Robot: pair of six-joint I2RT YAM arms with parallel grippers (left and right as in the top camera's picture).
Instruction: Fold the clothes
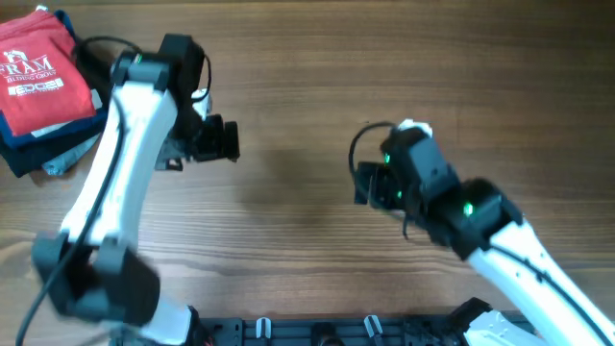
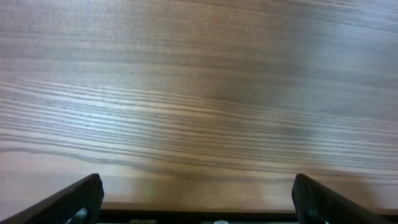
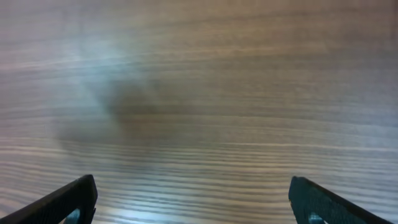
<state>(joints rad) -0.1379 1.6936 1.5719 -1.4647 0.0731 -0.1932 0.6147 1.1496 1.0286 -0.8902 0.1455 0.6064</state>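
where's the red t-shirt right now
In the overhead view, the red T-shirt lies folded at the table's far-left corner, atop the navy clothes, just left of the left arm.

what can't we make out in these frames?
- Red T-shirt: overhead, cut off by the left edge; smaller lettering too small to read.
- Navy clothes: overhead, mostly covered by the shirt; count unclear.
- Right claw: overhead, hidden under its own wrist; wrist view shows only fingertips.
- Left claw: overhead, blurred.
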